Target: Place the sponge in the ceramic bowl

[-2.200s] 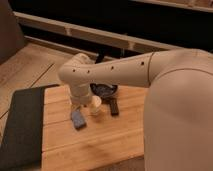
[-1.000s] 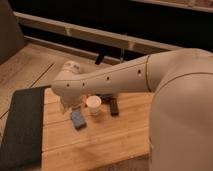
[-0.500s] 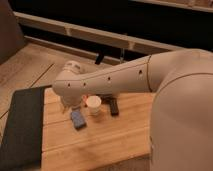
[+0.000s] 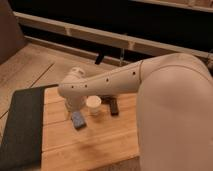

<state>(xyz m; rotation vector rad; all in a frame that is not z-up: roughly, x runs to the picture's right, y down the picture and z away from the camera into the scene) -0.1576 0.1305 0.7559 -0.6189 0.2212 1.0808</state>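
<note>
Item: sponge (image 4: pixel 78 120), blue-grey, flat on the wooden table (image 4: pixel 90 147), just left and in front of a white cup (image 4: pixel 94 105).
Item: end effector (image 4: pixel 74 111), pointing down at the end of the white arm (image 4: pixel 115 80), directly above and behind the sponge, spread wide and holding nothing.
Item: black block (image 4: pixel 113 106), right of the cup.
Item: dark mat (image 4: pixel 20 125), along the table's left edge.
</note>
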